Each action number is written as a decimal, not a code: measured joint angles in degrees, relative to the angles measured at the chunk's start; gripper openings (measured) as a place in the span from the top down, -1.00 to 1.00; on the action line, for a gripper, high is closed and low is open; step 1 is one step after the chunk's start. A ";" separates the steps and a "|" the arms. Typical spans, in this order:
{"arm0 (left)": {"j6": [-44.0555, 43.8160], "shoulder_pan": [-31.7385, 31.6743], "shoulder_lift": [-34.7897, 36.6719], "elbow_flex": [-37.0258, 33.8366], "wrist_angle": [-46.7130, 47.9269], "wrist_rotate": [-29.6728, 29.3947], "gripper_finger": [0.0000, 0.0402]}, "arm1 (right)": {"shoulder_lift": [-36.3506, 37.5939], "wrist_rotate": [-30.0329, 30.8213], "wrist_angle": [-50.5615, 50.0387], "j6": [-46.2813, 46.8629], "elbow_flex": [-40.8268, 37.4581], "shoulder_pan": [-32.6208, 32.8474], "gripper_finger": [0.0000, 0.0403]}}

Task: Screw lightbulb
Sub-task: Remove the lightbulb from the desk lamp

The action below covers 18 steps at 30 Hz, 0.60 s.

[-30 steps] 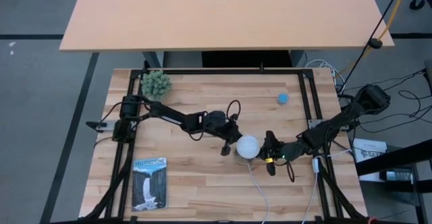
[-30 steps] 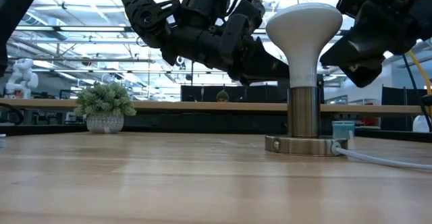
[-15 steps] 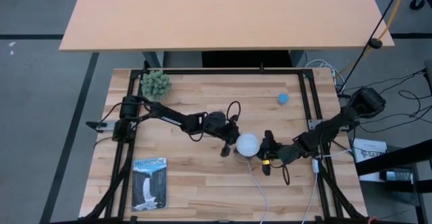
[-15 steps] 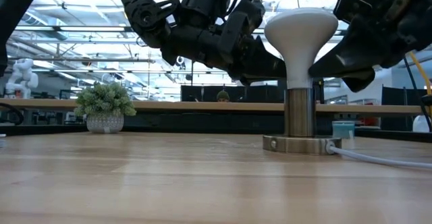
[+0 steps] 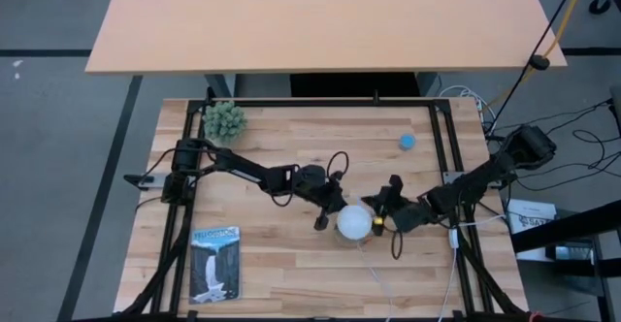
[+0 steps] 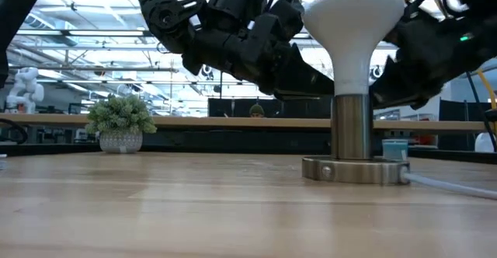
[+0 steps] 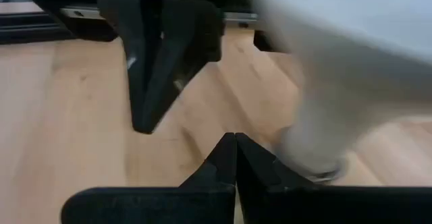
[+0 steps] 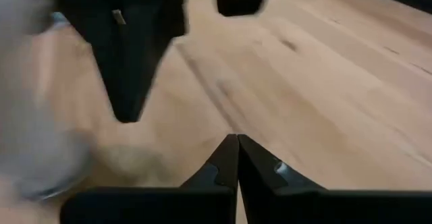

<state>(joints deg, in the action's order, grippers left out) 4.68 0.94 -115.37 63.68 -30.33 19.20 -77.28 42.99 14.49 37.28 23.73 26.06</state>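
The white lightbulb (image 5: 354,222) stands upright, dome up, with its narrow neck in the silvery socket (image 6: 353,169), whose round base rests on the table. A white cord (image 5: 374,273) runs from the socket toward the near edge. My left gripper (image 5: 328,212) is shut, close on the bulb's left side at neck height. My right gripper (image 5: 385,220) is shut, close on the bulb's right side. In each wrist view the bulb shows blurred beside the shut fingers (image 7: 234,137) (image 8: 233,137), not between them. My left gripper reaches the bulb's tapering neck (image 6: 335,79) with its shut fingers, slanting down from the table's left. I cannot tell whether they touch it. My right gripper reaches the neck's other side (image 6: 371,87) with its shut fingers, slanting down from the table's right. I cannot tell whether they touch it.
A small potted plant (image 5: 224,120) stands at the far left, a small blue object (image 5: 407,141) at the far right, and a picture card (image 5: 214,262) lies near the left front. Black frame rails (image 5: 446,147) border the table.
The bulb with its socket has slid a little toward the table's near edge, staying upright. Both shut grippers have stayed close beside it; the left has followed toward the near edge, and the right has drawn in nearer to the bulb.
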 joint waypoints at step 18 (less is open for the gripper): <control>-3.15 -4.21 2.98 -0.04 9.66 -9.40 1.00 | 5.22 -18.48 -6.25 7.81 0.02 2.47 1.00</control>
<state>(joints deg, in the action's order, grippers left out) 1.53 -3.27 -112.40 63.64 -20.67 9.80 -72.06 24.51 8.23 45.09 23.75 28.54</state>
